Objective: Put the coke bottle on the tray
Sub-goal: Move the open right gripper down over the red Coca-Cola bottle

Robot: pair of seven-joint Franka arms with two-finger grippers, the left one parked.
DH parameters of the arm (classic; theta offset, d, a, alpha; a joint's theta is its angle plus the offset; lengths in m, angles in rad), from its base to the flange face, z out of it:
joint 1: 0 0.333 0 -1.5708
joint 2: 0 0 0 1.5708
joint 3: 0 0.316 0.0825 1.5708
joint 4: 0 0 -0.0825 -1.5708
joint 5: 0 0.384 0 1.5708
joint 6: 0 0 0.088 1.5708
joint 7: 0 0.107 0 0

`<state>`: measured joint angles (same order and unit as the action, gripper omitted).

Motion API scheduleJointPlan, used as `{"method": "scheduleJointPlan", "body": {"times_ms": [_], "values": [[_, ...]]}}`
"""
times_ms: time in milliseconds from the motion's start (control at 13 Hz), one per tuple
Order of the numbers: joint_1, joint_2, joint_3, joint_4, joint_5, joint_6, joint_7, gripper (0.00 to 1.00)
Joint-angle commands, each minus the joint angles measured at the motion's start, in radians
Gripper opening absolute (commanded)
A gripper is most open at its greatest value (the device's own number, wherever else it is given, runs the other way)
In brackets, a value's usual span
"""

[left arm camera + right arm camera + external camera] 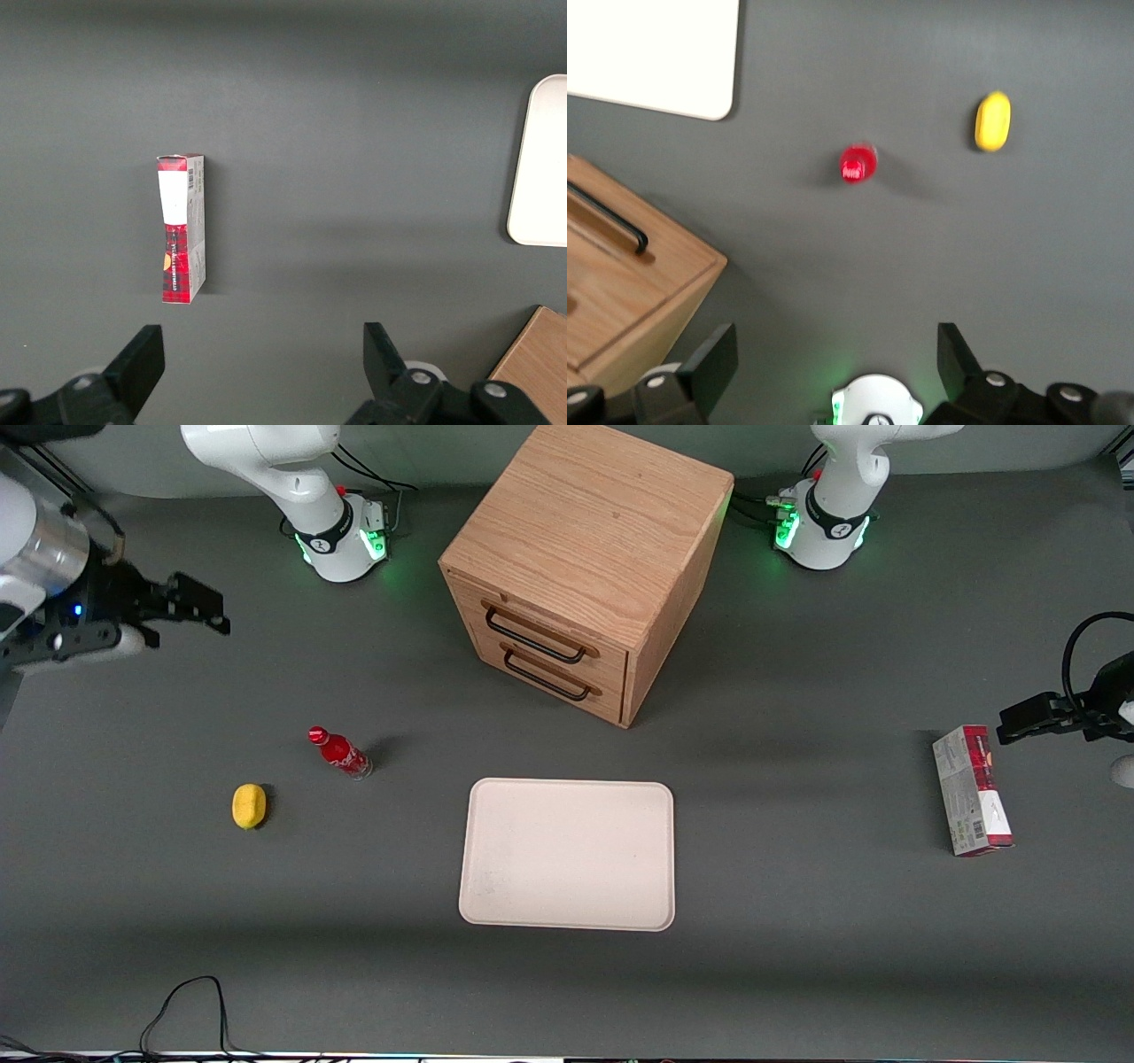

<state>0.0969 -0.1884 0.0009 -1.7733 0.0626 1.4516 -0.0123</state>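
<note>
Red coke bottle (340,752), cream tray (567,855), yellow sponge (249,806).

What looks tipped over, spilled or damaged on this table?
Nothing stands out. The coke bottle stands upright beside the lemon, apart from the bare tray. The pincer hangs open above the table, holding nothing.

front: high, whole table | wrist cams: straight down | shared: tray (567,855) edge, drawer cabinet (585,567)

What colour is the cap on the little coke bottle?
Red. The coke bottle cap shows best in the front view; the gripper hangs apart, open.
</note>
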Motion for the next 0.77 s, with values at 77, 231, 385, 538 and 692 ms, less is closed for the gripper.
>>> {"method": "scheduleJointPlan", "body": {"times_ms": [77, 231, 385, 538, 692], "values": [[0.012, -0.180, -0.010, -0.248, 0.016, 0.107, 0.020, 1.00], [0.012, -0.183, -0.010, -0.284, 0.016, 0.147, 0.020, 1.00], [0.012, -0.181, -0.010, -0.326, 0.017, 0.208, 0.020, 1.00], [0.012, -0.164, -0.009, -0.394, 0.019, 0.306, 0.020, 1.00], [0.014, -0.119, -0.009, -0.451, 0.020, 0.427, 0.018, 1.00]]}}
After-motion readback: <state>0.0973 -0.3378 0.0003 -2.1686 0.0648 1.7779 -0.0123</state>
